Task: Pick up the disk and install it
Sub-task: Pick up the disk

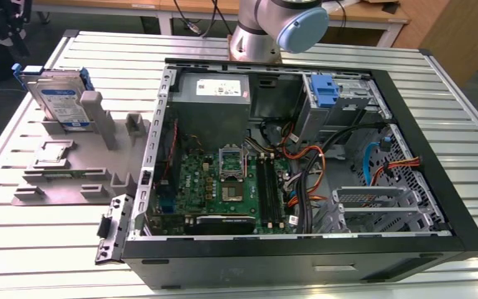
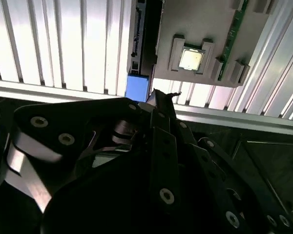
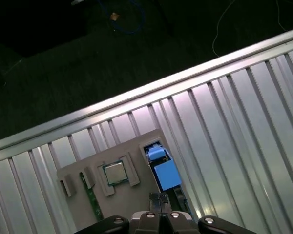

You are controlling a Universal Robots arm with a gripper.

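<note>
The fingers (image 3: pixel 159 199) are black, jointed metal links that narrow to a single tip. They look pressed together with nothing between them, though the angle is steep. In both wrist views that tip (image 2: pixel 160 96) hangs above the disk (image 3: pixel 164 171), just over its end and apart from it.

The disk stands on edge in a slot of a matt grey moulded holder (image 3: pixel 141 141). A glossy blue plastic rail caps its upper end (image 2: pixel 136 87). In the exterior view the disk (image 1: pixel 60 103) shows a flat grey metal body with a white-and-blue label, upright at the far end of the holder (image 1: pixel 56 190).

Further along the holder, a square chip (image 3: pixel 115 173) with a dull metal lid sits in a recess. A thin green strip (image 3: pixel 92 200) lies in a groove beyond it.

The holder rests on a bench (image 1: pixel 40 249) of ribbed, brushed aluminium slats.

To the exterior view's right lies an open black computer case (image 1: pixel 305 258), with a green circuit board (image 1: pixel 222 187) and coloured cables inside. Behind the case rises the arm's smooth grey base (image 1: pixel 260 31).
</note>
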